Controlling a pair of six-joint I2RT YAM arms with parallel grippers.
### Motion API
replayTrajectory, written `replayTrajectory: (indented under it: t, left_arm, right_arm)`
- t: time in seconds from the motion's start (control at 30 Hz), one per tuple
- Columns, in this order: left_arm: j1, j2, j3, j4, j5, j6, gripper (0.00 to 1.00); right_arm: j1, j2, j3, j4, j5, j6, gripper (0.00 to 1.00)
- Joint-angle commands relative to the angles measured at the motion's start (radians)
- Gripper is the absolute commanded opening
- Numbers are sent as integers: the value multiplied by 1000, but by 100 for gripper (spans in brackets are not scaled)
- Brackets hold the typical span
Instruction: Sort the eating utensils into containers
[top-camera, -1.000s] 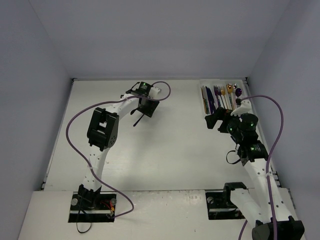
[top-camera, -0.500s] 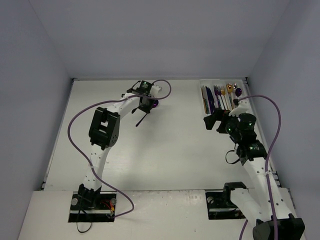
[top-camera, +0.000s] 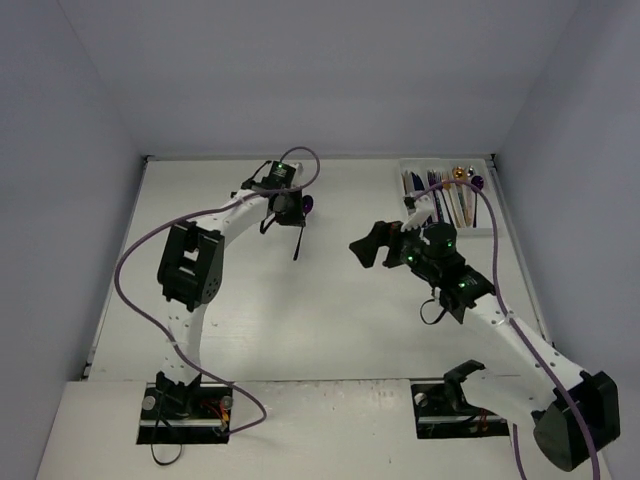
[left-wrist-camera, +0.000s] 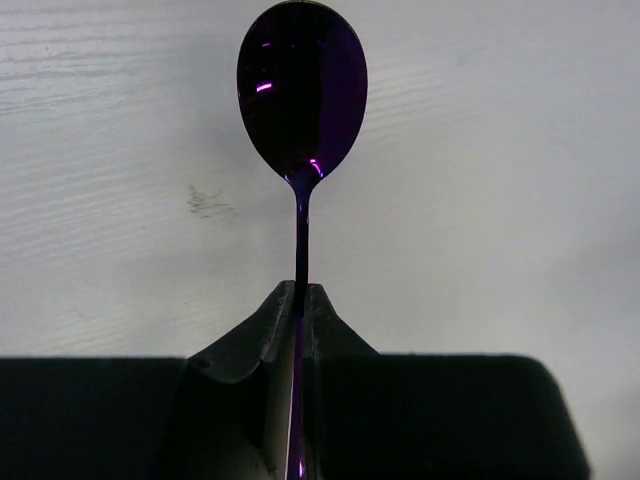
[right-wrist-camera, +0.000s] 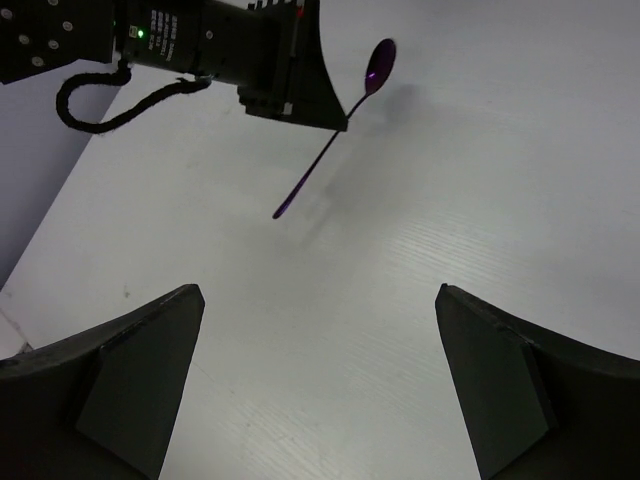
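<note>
1. From above: got the purple spoon (top-camera: 299, 240) pinched in the left gripper (top-camera: 290, 208), handle trailing to 6 o'clock. Tray (top-camera: 408, 166) off at 3, with the right gripper (top-camera: 372, 243) in between.
2. Left wrist: clamped tight on the handle, bowl poking out at 12.
3. Right wrist: spread wide and empty, spoon up at 12, slanting 1 to 7.

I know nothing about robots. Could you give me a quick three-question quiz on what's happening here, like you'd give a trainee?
1. What is the left gripper holding?
A. a gold fork
B. a purple spoon
C. nothing

2. True or false: the right gripper is shut on a knife.

3. Seen from above, in which corner of the table does the white tray sit?

Key:
1. B. It grips the spoon by its handle.
2. False. Its jaws stand wide open and empty.
3. The far right corner.
</note>
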Motion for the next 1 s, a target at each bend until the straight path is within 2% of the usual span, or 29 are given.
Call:
replayTrajectory:
  t: [0.0, 0.2, 0.43, 0.63, 0.8, 0.87, 0.97]
  left_arm:
    - [-13, -252, -71, 246, 59, -330, 0]
    - [-33, -424, -219, 404, 61, -473, 0]
    - [-74, -551, -294, 450, -12, -496, 0]
    - [-114, -598, -332, 474, -39, -512, 0]
    - [-148, -622, -352, 489, -74, -514, 0]
    - [-163, -630, -354, 486, -99, -504, 0]
    - [-176, -638, -355, 483, -123, -493, 0]
  right_arm:
    - [126, 94, 42, 239, 70, 69, 100]
    - [210, 213, 99, 312, 92, 88, 99]
    - [230, 291, 151, 357, 111, 101, 93]
    - [231, 335, 183, 378, 127, 112, 83]
    - [231, 367, 188, 396, 143, 130, 70]
    - [233, 374, 187, 406, 142, 137, 62]
    - [233, 377, 183, 408, 151, 145, 44]
